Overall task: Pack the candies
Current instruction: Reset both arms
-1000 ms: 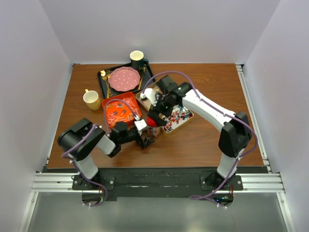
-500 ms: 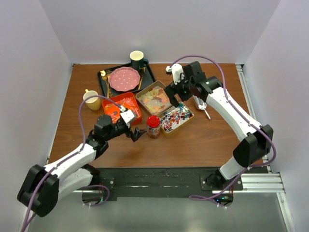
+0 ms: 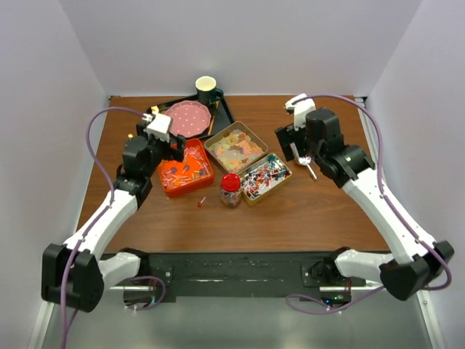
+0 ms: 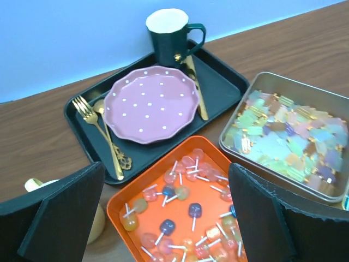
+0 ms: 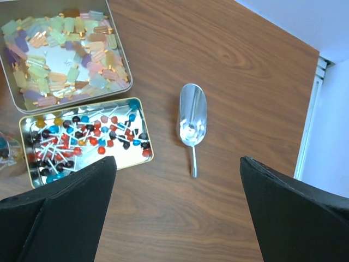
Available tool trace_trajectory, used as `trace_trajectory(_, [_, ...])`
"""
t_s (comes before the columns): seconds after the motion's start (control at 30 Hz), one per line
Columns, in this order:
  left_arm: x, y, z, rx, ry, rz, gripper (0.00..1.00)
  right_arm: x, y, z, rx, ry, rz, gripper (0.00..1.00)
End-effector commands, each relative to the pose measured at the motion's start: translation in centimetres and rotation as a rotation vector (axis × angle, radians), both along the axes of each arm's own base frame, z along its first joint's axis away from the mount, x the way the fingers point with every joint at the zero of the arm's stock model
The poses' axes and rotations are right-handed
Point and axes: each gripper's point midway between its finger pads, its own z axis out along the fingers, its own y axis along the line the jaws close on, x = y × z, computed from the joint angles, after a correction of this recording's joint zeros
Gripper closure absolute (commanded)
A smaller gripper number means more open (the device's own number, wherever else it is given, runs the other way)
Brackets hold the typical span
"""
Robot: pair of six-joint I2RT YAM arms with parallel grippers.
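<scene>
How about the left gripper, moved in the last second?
Yes. In the top view the left gripper went up and left from beside the red-lidded jar; it now sits over the far edge of the orange tray, jaws open.

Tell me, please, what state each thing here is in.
Left gripper, open, empty.
Right gripper, open, empty.
Jar, upright, red lid on.
Scoop, lying flat, bowl up.
Square tin, open, pastel candies inside.
Rectangular tin, open, lollipops inside.
Orange tray, uncovered, also holding lollipops.
Green mug, upright.
</scene>
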Motion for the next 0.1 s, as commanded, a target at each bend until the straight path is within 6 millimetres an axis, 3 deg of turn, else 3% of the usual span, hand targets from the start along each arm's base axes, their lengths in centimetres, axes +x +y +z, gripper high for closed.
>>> trace_trajectory(0.0, [2.11, 0.39, 2.63, 0.009, -0.057, 0.027, 0.00, -0.95, -0.94, 0.19, -0.007, -0.035, 0.023, 0.01])
trace_trajectory(0.07, [2.66, 0.18, 3.49, 0.025, -0.074, 0.017, 0.00, -1.23, -1.46, 0.44, 0.007, -0.038, 0.022, 0.01])
